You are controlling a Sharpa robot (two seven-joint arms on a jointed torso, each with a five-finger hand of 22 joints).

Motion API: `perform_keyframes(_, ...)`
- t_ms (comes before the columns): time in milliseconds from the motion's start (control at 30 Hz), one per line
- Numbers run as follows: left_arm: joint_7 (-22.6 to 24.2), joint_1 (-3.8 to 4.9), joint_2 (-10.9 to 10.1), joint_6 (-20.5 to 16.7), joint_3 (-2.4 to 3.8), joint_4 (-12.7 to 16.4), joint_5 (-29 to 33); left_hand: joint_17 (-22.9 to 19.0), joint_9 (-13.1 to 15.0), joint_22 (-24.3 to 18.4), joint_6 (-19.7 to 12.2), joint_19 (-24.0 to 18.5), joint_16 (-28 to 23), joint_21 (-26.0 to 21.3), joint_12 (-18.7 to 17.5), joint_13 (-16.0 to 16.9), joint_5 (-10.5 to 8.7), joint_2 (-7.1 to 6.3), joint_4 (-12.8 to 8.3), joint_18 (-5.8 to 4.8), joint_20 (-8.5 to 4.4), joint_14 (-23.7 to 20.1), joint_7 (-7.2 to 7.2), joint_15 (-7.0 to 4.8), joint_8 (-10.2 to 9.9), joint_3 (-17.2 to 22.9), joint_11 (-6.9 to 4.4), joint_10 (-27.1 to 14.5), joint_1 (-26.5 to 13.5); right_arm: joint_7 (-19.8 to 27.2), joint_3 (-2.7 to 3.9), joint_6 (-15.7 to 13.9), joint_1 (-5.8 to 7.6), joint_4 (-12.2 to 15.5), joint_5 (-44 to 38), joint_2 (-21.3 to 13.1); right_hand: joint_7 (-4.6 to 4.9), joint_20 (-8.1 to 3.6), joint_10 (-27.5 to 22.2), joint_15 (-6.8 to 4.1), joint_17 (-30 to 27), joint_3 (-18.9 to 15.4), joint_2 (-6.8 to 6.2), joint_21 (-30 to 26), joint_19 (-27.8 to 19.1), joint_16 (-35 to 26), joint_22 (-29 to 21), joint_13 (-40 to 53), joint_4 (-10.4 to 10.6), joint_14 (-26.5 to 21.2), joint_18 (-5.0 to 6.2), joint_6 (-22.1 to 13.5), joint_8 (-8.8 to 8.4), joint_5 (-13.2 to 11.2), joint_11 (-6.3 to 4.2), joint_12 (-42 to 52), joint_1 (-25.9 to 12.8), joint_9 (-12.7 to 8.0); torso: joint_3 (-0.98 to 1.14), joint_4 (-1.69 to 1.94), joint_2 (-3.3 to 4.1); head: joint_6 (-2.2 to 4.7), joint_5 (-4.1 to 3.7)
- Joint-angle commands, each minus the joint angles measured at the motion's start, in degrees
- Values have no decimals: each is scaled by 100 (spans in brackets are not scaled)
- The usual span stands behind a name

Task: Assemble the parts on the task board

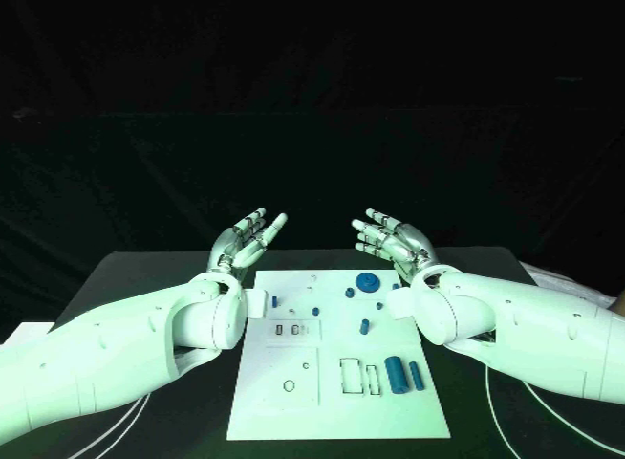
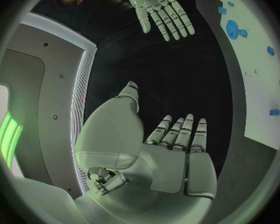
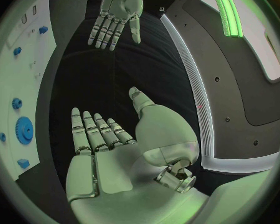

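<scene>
- Hovering above the far end of the task board (image 1: 265, 402), the left hand (image 1: 247, 239) and the right hand (image 1: 393, 243) face each other palm to palm, fingers spread and straight, with nothing in either.
- Both hands stand raised over the table, so every part lies below them and back toward the robot's body.
- The blue gear (image 1: 369, 281), near the board's far right corner, sits just under the right wrist; judged from the head view, the right hand is the nearer one to it.
- The blue cylinder (image 1: 394, 375) and the slimmer blue bar (image 1: 416, 376) beside it lie at the near right of the board, their long axes running from near to far, well back from both hands and just left of the right forearm.
- A small blue peg (image 1: 365, 327) stands mid-board, roughly between the two arms.
- Reaching any part probably calls for a hand to turn palm down and draw back toward the body; the right arm looks better placed, since most blue pieces sit on its half.
</scene>
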Motion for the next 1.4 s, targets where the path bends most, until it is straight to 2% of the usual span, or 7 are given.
perform_keyframes(33, 117, 10, 11, 318, 4, 0, -81, 65, 28, 48, 263, 293, 105, 107, 44, 36, 31, 120, 61, 68, 52, 529, 723, 117, 63, 13, 119, 373, 286, -381, -22, 1191, 47, -112, -617, 54, 881, 33, 926, -6, 56, 158, 54, 172, 650, 100, 92, 63, -355, 869, 226, 733, 96, -51, 21, 107, 626, 64, 0, 1, 2, 0, -1)
perform_keyframes(300, 117, 10, 11, 318, 4, 0, -81, 325, 173, 438, 1875, 2896, 720, 962, 420, 208, 11, 346, -74, 167, 20, 2864, 764, -1, 351, -56, 105, 2780, 552, -502, -53, 1564, 100, -227, -790, 108, 680, -2, 3117, -360, 168, 306, -47, 755, 2115, 436, 300, 173, -776, 2987, 590, 2780, 374, -97, -265, 443, 1132, 212, 0, 1, 2, 0, -1)
perform_keyframes(333, 211, 13, -149, 696, 4, -123, 83, 329, 199, 444, 2221, 3058, 757, 1010, 494, 229, 9, 371, -107, 217, 17, 3028, 740, -55, 412, -78, 60, 3222, 596, -279, -48, 885, 236, -453, -1784, -27, 647, -18, 3250, -402, 162, 336, -59, 809, 2224, 461, 311, 163, -811, 3117, 613, 3047, 399, -100, -306, 465, 1148, 220, 9, 17, 98, 10, -91)
perform_keyframes(500, 202, 24, -284, 794, 5, -10, 85, 378, 242, 467, 3371, 3777, 895, 1203, 621, 225, 0, 413, -341, 344, -74, 3746, 598, -271, 579, -184, -116, 3973, 857, -289, -42, 762, 311, -454, -2253, -117, 575, -112, 3587, -507, 149, 477, -107, 918, 2477, 463, 308, 143, -913, 3467, 621, 3619, 374, -136, -400, 429, 1122, 206, -6, 28, 209, 48, -112)
perform_keyframes(867, 27, 62, -749, 1049, 62, 630, 189, 522, 199, 340, 3793, 4330, 803, 1131, 540, 237, -1, 541, -655, 343, -234, 4327, 474, -431, 524, -404, -266, 4537, 1055, -743, -1, 924, 503, -409, -3404, -359, 534, -310, 3922, -689, 194, 590, -223, 1188, 3006, 531, 350, 151, -925, 4142, 624, 3888, 224, -522, -488, 270, 966, 198, -56, 87, 505, 161, -197)
perform_keyframes(1133, -74, 66, -961, 1195, 108, 1181, 242, 626, 194, 315, 3830, 4492, 793, 1126, 466, 233, 0, 580, -747, 342, -279, 4503, 459, -475, 468, -461, -287, 4597, 1100, -1619, 87, 871, 627, -324, -5652, -456, 321, -866, 4544, -1170, 549, 618, -473, 2166, 4036, 1112, 831, 167, -1085, 5552, 609, 4259, 276, -204, -782, 325, 1281, 216, -83, 129, 697, 215, -233)
perform_keyframes(1400, -219, 81, -1079, 1250, 120, 1604, 249, 642, 192, 307, 3822, 4512, 768, 1118, 438, 229, -2, 572, -766, 338, -282, 4497, 470, -470, 447, -487, -280, 4586, 1097, -2378, 134, 1156, 737, -224, -7454, -471, 159, -1147, 4962, -1434, 1322, 615, -617, 3254, 4535, 2163, 1460, 173, -1001, 6372, 586, 4464, 216, -328, -994, 214, 1150, 201, -98, 145, 860, 262, -280)
